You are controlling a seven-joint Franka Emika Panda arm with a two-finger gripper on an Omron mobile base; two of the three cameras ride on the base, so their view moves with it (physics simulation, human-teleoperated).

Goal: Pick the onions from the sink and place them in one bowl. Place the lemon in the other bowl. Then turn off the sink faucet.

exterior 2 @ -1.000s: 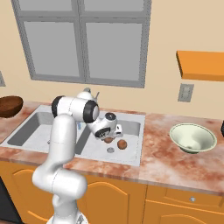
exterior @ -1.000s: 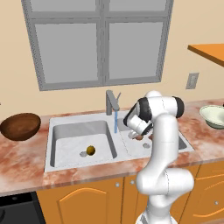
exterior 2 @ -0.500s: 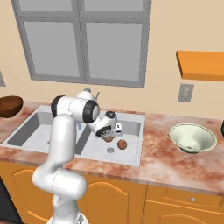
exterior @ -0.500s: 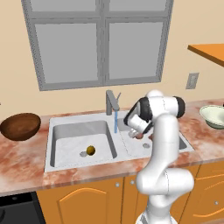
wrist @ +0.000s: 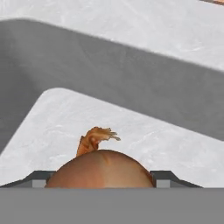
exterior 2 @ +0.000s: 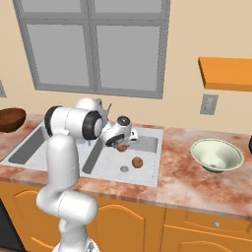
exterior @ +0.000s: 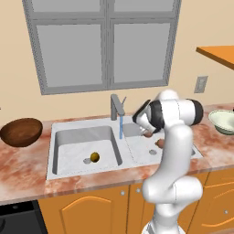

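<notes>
Onion [wrist: 100,169] clamped in tool [exterior 2: 121,145], lifted slightly

My arm [exterior: 176,151] is glossy white, built of rounded tubular links. Dark bands ring its joints. My hand [exterior 2: 119,133] is white with black trim.

We see a light-grey marbled sink [exterior: 68,157] set in a mottled pink-brown counter [exterior 2: 197,182]. The 2 onions [exterior 2: 137,162] in the sink are reddish-brown; the lemon [exterior: 94,156] there is yellow-olive. Left of the sink sits a dark brown bowl [exterior: 20,131], right a pale green-white bowl [exterior 2: 216,155], perhaps faintly speckled.
</notes>
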